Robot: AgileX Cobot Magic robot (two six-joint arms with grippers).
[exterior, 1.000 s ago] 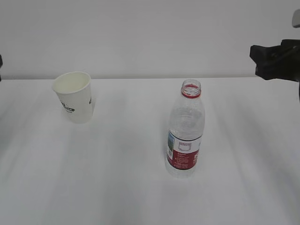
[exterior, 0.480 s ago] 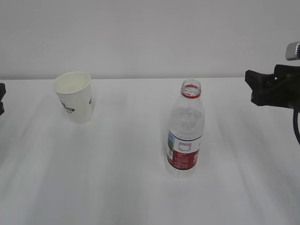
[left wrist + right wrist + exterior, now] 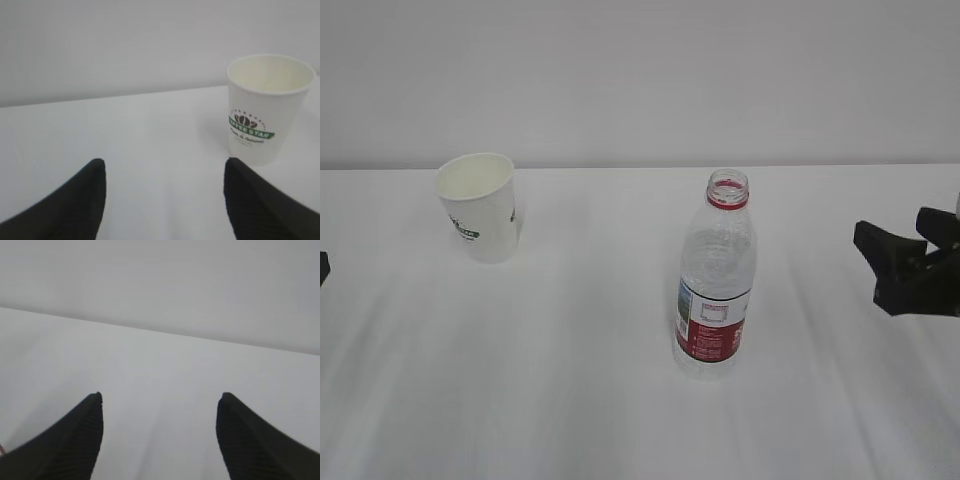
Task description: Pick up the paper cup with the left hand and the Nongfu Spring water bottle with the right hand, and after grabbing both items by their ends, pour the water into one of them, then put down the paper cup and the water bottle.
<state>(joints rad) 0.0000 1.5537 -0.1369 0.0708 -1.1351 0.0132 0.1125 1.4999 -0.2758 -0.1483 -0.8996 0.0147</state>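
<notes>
The white paper cup (image 3: pixel 478 205) with a green logo band stands upright at the back left of the table; in the left wrist view the paper cup (image 3: pixel 267 107) is ahead and to the right of the fingers. My left gripper (image 3: pixel 164 172) is open and empty, and only a dark tip of the left gripper (image 3: pixel 323 268) shows at the exterior view's left edge. The capless Nongfu Spring water bottle (image 3: pixel 716 280) stands upright near the middle. My right gripper (image 3: pixel 892 262) hangs open to the bottle's right, well apart from it. In its wrist view the right gripper (image 3: pixel 160 405) holds nothing.
A white table (image 3: pixel 570 380) runs to a plain pale wall (image 3: pixel 640 80) behind. Nothing else stands on it.
My right gripper has come down from the upper right to about the bottle's mid height. The left gripper's tip has sunk lower along the left edge. Cup and bottle have not moved.
</notes>
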